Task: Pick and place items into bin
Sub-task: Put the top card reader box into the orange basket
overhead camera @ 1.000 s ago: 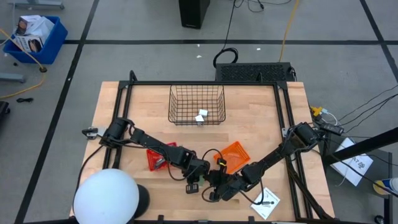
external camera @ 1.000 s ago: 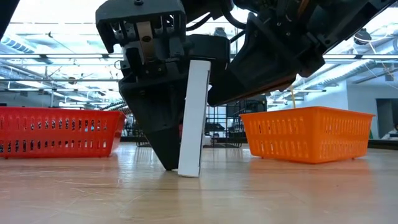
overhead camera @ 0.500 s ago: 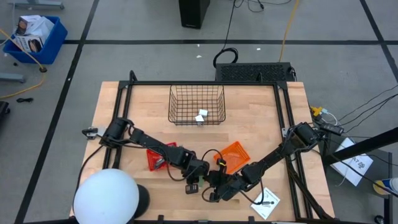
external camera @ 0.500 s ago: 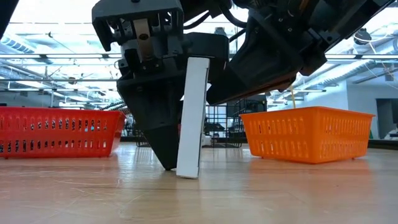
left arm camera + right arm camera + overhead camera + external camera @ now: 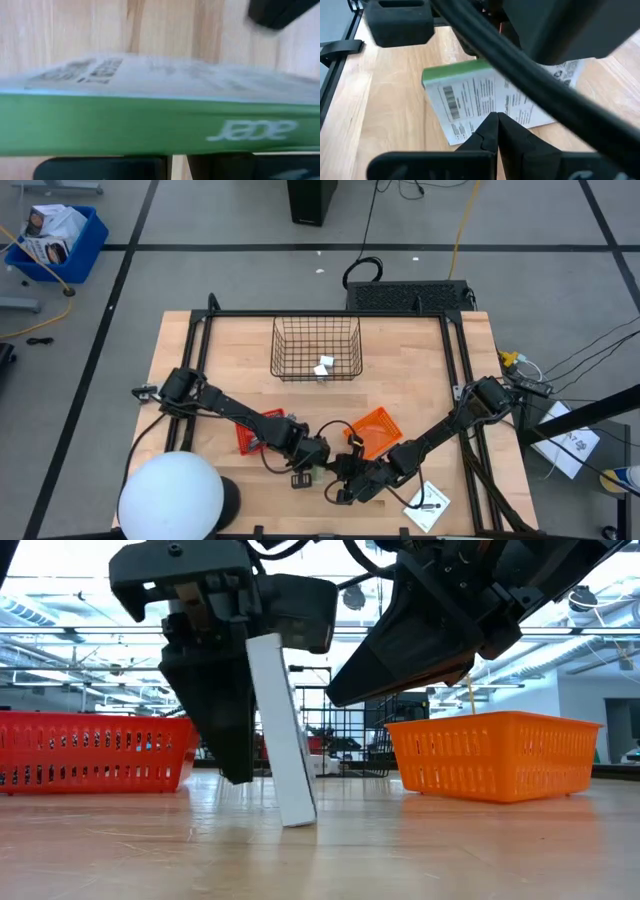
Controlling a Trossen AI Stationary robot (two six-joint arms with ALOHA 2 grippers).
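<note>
My left gripper (image 5: 303, 463) is near the table's near edge and is almost shut beside a flat white box (image 5: 280, 730) with a green edge (image 5: 160, 120) and a printed face (image 5: 470, 100). My right gripper (image 5: 495, 127) is shut just to the right of the box, pointing at its printed face. In the low view a gap shows between its tip (image 5: 335, 698) and the box. Two white cubes (image 5: 322, 367) lie in the black wire basket (image 5: 315, 330). A white card with a black part (image 5: 426, 505) lies flat near the near right corner. The plier-like tool is not plainly visible. My left gripper is beside the white box, not holding it, coming from above and pointing down. One dark finger (image 5: 225, 730) lies against the box's left face; the other is on the same side, close to the first. The box leans with its top toward the table's left. Its lower edge (image 5: 298, 820) stands on the table.
A red basket (image 5: 248, 435) sits left of the grippers and an orange basket (image 5: 377, 430) right of them, both close by. A white dome (image 5: 170, 500) stands at the near left corner. A black frame (image 5: 330, 313) rims the table.
My left gripper has moved toward the table's left and risen a little, its fingertip now off the table. The box has tipped from almost upright to leaning, with its top carried left and its lower edge staying where it was. The right gripper kept still.
</note>
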